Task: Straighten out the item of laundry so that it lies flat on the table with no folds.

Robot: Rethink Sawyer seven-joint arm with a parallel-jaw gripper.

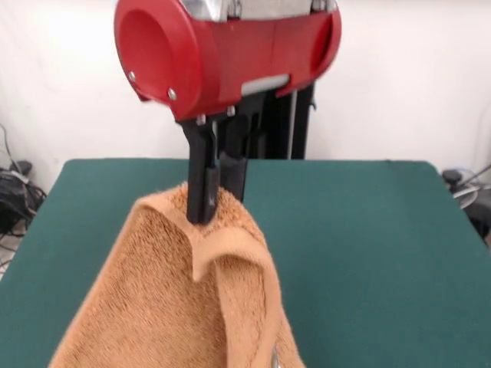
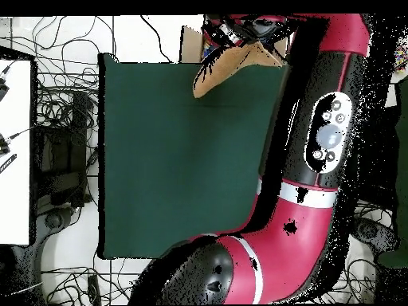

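The orange-tan towel hangs in folds from my gripper, lifted above the green table. The black fingers are shut on the towel's top edge, which drapes down toward the picture's bottom edge. In the overhead view the towel shows at the table's far edge, partly hidden under my red arm; the gripper itself is hidden there.
The table's green top spreads wide around the towel. Cables and equipment lie on the floor beside the table. A white wall stands behind the robot's pedestal.
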